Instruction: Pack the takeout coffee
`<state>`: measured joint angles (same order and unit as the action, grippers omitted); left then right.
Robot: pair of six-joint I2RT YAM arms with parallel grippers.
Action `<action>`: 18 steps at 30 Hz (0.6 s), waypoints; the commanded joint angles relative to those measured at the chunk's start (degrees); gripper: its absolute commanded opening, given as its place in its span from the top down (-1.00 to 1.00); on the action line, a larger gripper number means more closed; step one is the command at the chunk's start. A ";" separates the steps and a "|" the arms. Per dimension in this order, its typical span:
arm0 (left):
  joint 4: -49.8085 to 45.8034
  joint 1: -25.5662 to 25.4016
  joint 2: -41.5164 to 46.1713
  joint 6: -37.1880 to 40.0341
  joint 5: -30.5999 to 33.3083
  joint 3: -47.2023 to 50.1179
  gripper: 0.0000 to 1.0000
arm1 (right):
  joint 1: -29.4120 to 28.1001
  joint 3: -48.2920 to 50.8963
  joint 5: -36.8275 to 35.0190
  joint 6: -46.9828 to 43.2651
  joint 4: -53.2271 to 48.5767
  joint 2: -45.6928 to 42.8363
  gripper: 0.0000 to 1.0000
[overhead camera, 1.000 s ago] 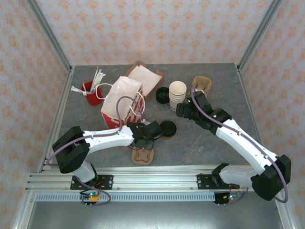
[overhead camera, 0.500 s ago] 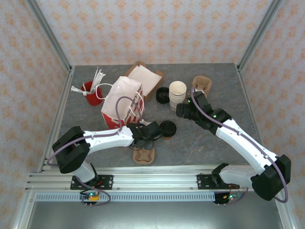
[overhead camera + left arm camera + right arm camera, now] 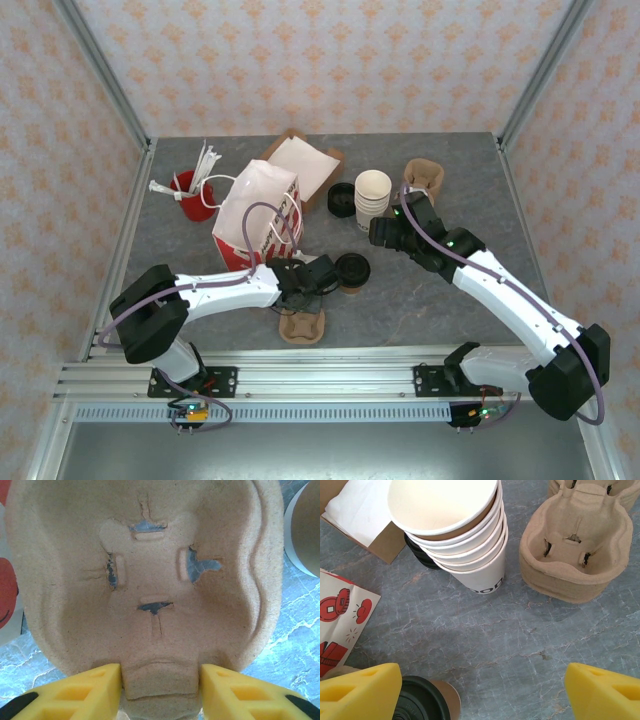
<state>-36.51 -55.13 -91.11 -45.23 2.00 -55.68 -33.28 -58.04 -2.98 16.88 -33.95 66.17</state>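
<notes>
The takeout coffee (image 3: 352,270), a tan cup with a black lid, stands mid-table just right of my left gripper (image 3: 303,296); it also sits at the bottom left of the right wrist view (image 3: 422,702). A brown pulp cup carrier (image 3: 150,580) lies under my left gripper (image 3: 160,685), whose yellow fingers press both sides of the carrier's near tab. The same carrier (image 3: 301,326) rests near the table's front. My right gripper (image 3: 384,233) hangs open over bare table (image 3: 482,690), behind and to the right of the coffee.
A red-and-white paper bag (image 3: 255,215) stands left of centre. Stacked white cups (image 3: 372,198), black lids (image 3: 342,198) and more pulp carriers (image 3: 424,178) sit at the back. A cardboard box (image 3: 300,160) and a red cup of utensils (image 3: 185,190) are at the back left.
My left gripper's jaws have closed in a little on the carrier's tab. The right arm and the coffee have stayed put.
</notes>
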 commanded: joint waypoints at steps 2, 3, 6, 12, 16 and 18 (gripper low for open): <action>-0.38 -1.01 0.83 -1.74 1.81 1.46 0.17 | 0.32 0.55 -0.66 0.77 0.47 0.00 -0.70; -0.55 -1.01 1.03 -1.72 1.93 1.32 0.18 | 0.32 0.56 -0.62 0.82 0.47 -0.04 -0.70; -1.20 -1.03 1.85 -1.53 2.61 0.79 0.21 | 0.32 0.47 -0.62 0.83 0.55 0.00 -0.70; -2.98 -1.33 4.19 -0.11 3.73 -0.54 0.29 | 0.32 0.04 -0.71 0.71 0.22 -0.04 -0.70; -4.58 -1.38 6.74 2.21 4.25 -1.31 0.32 | 0.32 -0.14 -0.89 0.68 0.12 -0.08 -0.71; -5.58 -1.51 7.61 4.05 3.85 -2.18 0.33 | 0.32 -0.23 -0.88 0.61 0.15 -0.04 -0.70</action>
<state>-38.63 -55.90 -85.80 -43.88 3.51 -55.88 -33.28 -58.04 -2.98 16.88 -33.95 66.17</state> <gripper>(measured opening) 0.341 0.853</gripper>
